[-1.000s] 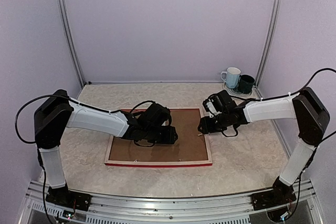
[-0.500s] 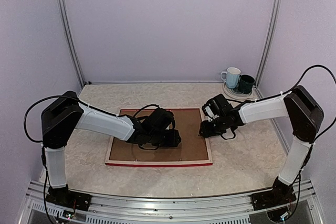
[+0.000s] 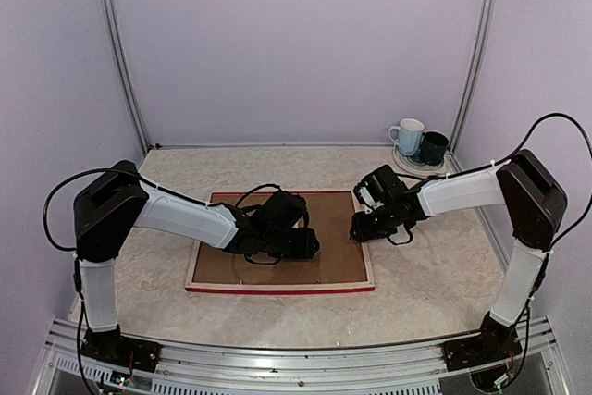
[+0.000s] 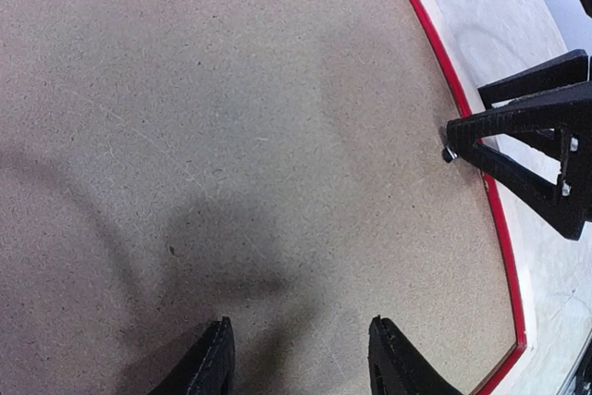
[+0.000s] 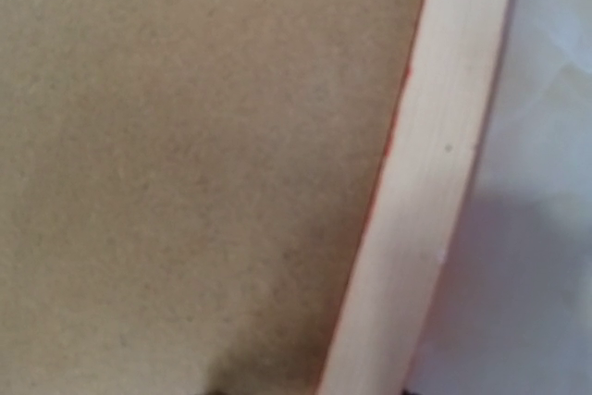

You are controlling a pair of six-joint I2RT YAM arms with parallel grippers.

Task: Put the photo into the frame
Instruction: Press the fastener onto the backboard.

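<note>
L gripper [image 4: 298, 358] hangs low over the middle of the backing board [image 4: 231, 136], fingertips apart w/ nothing btwn them, i.e. empty and open. It's prob. parked there to press the board flat or stop it sliding while the other arm works the edge. R gripper [image 3: 357, 227] sits at the right rail of the frame [image 5: 416, 182], tips right by a small metal bit [image 4: 448, 154] on that rail, maybe a retaining tab. Its own wrist view is too close and blurred, so whether its jaws are parted or pinching can't be told. The frame lies face down on the table [image 3: 435, 275], pale wood back up, red showing only along the edges, board seated inside it. The photo isn't visible anywhere; by judgement it's already under the board, so the job looks near its end, w/ only securing left. Vs a sec ago: L gripper has slid a little right toward board centre and its upper arm has swung inward. R arm's elbow has drawn in a touch, its gripper barely shifted. Frame and board are unmoved.
</note>
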